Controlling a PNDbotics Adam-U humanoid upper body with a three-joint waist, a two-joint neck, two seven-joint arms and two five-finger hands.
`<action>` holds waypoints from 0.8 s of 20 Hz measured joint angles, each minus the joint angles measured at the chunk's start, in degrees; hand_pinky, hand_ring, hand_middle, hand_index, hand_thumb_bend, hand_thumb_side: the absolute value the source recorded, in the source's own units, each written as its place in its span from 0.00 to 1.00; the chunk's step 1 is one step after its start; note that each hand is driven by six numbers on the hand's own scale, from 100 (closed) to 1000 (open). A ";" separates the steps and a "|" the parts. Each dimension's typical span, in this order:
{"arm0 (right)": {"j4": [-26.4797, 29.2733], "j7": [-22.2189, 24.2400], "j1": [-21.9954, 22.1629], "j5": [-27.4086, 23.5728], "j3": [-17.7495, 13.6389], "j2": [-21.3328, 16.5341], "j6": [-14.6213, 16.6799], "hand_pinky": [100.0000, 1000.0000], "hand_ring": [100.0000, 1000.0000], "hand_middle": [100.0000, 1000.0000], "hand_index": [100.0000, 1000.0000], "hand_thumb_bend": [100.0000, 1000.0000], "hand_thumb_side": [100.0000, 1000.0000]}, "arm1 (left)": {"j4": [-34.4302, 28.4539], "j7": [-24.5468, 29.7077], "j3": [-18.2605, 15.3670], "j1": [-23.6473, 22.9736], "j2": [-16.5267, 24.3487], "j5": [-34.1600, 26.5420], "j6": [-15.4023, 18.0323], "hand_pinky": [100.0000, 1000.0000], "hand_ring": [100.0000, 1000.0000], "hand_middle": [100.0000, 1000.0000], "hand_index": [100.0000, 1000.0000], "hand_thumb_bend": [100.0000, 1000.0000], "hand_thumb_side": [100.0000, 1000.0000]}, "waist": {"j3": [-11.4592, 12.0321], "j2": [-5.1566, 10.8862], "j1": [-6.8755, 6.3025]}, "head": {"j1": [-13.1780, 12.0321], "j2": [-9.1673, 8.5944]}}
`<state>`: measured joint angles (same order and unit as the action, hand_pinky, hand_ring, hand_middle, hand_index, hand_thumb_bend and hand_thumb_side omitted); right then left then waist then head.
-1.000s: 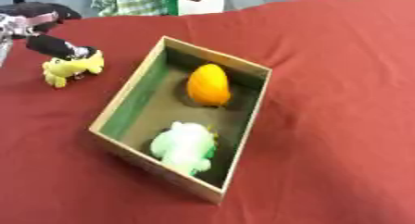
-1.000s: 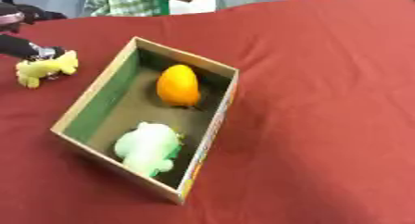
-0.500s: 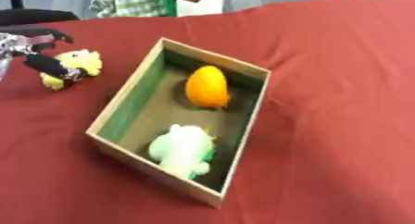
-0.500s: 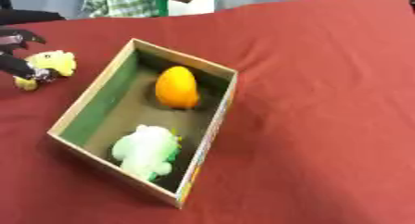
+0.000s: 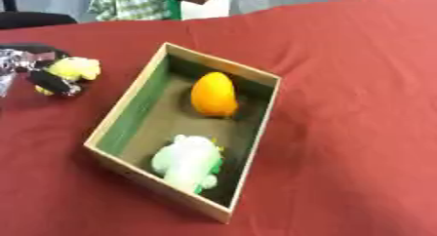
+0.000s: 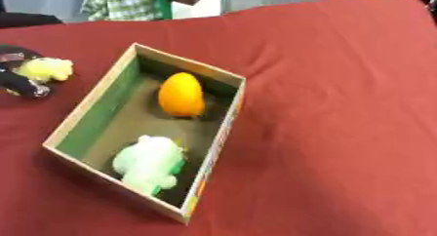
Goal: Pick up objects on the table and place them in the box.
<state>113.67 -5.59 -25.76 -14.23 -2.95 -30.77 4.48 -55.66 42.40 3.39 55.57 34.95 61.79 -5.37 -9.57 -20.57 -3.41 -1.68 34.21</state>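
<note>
Red cloth-covered table [image 5: 358,84], seen from above. Near the middle, an open box [image 5: 260,117] of pale wood with a green inner lining, set askew. Inside, at the far end, an orange egg-shaped object [image 5: 212,94]; at the near end, a pale green and white soft toy [image 5: 187,162], lying close to the near wall.

At the far left, outside the box, a small yellow plush toy [image 5: 75,68], just beside the box's left wall but apart from it. Left hand [image 5: 36,70] in from the left edge, black with silver parts, fingers curled round the yellow plush toy, dark fingertips showing below and to the near side of it. Cannot tell whether the toy is lifted or still on the cloth.

Right hand out of sight in both views.
</note>
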 measured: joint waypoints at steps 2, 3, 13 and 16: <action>0.00 0.07 -0.01 0.00 0.00 0.23 -0.04 0.89 0.80 0.73 0.92 0.00 0.85 | 0.61 -1.12 -0.15 0.21 -0.17 0.54 -0.34 0.76 0.90 0.93 1.00 0.16 0.44 | -0.14 -0.04 0.00 | -0.18 -0.07; 0.00 0.14 -0.01 0.00 0.00 0.30 -0.09 0.89 0.81 0.73 0.92 0.00 0.85 | 0.85 -1.62 -0.26 0.41 -0.18 0.74 -0.50 0.76 0.89 0.92 1.00 0.14 0.43 | -0.25 -0.07 0.00 | -0.25 -0.09; 0.00 0.39 0.02 0.06 -0.02 0.36 -0.34 0.89 0.80 0.73 0.92 0.00 0.86 | 1.45 -7.13 -0.39 0.48 -0.72 0.34 -3.20 0.63 0.77 0.77 0.84 0.00 0.16 | -0.37 -0.31 0.03 | -0.30 -0.26; 0.00 0.48 0.04 0.10 -0.02 0.37 -0.45 0.89 0.80 0.73 0.92 0.00 0.85 | 1.46 -7.53 -0.39 0.48 -0.72 -1.17 -3.69 0.65 0.78 0.79 0.86 0.00 0.23 | -0.32 -0.30 0.04 | -0.30 -0.26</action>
<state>113.67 -5.11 -25.72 -14.13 -2.97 -30.41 4.03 -54.21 34.87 2.99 56.05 34.22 60.62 -9.06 -9.89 -20.88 -3.37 -1.98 33.95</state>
